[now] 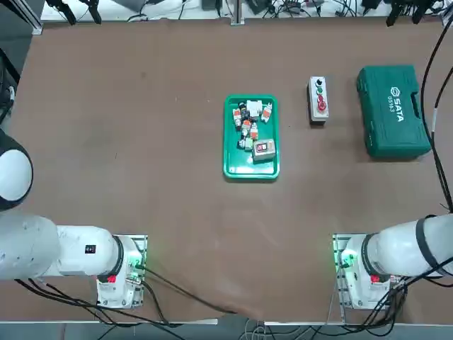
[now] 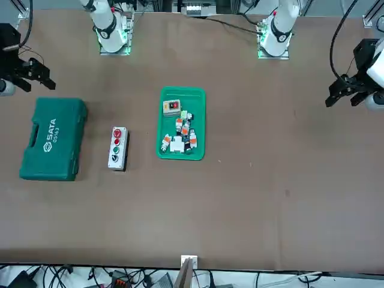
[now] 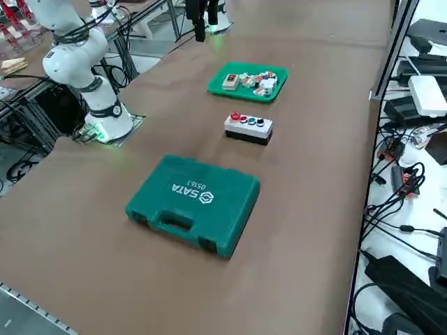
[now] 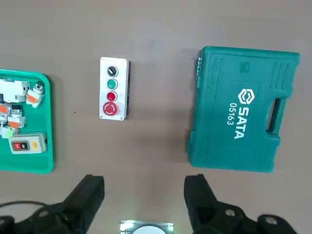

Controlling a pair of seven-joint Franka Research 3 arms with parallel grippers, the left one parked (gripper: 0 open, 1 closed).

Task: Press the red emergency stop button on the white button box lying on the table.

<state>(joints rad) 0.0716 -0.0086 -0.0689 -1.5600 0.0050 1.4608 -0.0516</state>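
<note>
The white button box (image 4: 113, 88) lies flat on the brown table (image 1: 141, 156), between a green tray and a green case. Its buttons run in a row, and the red emergency stop button (image 4: 110, 108) is the large round knob at one end. The same box (image 1: 318, 100) shows in the top view with the red button (image 1: 321, 106) on its nearer part, and again in the right side view (image 3: 248, 128). My right gripper (image 4: 144, 184) hovers well short of the box and high above the table. It is open, with nothing between its dark fingers (image 4: 90, 192).
A green SATA case (image 1: 393, 110) lies shut just to the right of the box. A green tray (image 1: 251, 172) of several small parts sits to the box's left. Cables and gear line the far edge of the table.
</note>
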